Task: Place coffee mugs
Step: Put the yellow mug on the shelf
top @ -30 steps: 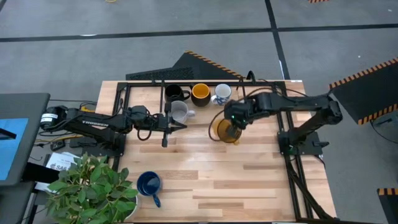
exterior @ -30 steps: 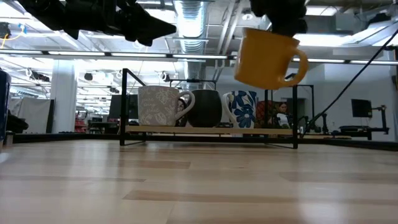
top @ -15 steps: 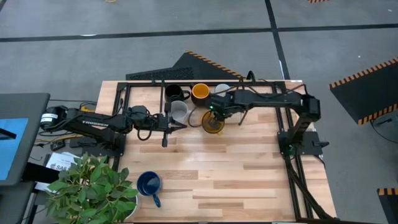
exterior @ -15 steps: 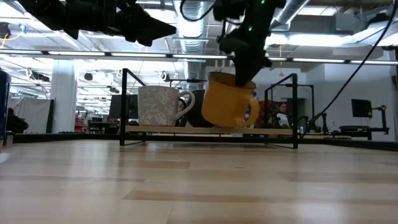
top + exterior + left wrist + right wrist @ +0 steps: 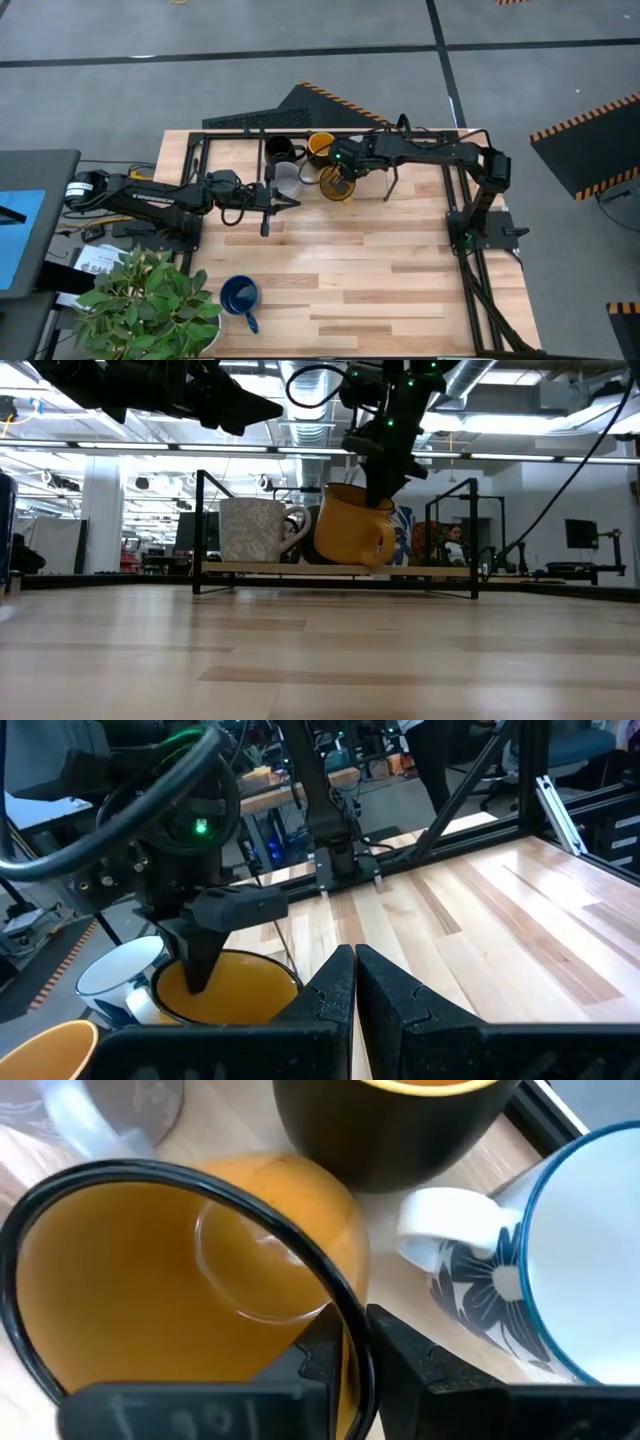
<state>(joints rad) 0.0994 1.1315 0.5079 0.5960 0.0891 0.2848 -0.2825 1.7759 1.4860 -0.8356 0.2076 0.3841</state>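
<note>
My right gripper (image 5: 344, 166) is shut on a yellow-orange mug (image 5: 338, 186), carried just near of the mug row at the table's far edge; the low view shows the mug (image 5: 352, 526) tilted in the air. In that row stand a black mug (image 5: 280, 150), a mug yellow-orange only inside and a white flowered mug (image 5: 530, 1270), with a grey mug (image 5: 288, 179) just near of the black one. A dark blue mug (image 5: 240, 296) stands on the near left of the table. My left gripper (image 5: 268, 201) is shut and empty beside the grey mug. My right gripper holds the yellow-orange mug by its rim (image 5: 347, 1312), one finger (image 5: 318, 1358) inside the cup and the other (image 5: 405, 1348) outside its wall. The fingers come from above, pointing down. The mug (image 5: 352, 526) hangs tilted and lifted clear of the table, its handle (image 5: 386, 542) toward the near right.
A black metal rack frame (image 5: 232, 131) with a low wooden shelf (image 5: 250, 568) runs along the far edge under the mugs. A potted plant (image 5: 150, 298) stands at the near left corner. Bare wood lies in the table's middle and near right.
My right gripper has carried the yellow-orange mug down and toward the table's left and far edge, from high above the table's middle to just in front of the mug row. The mug has stayed tilted in the hold. My left arm has kept still.
</note>
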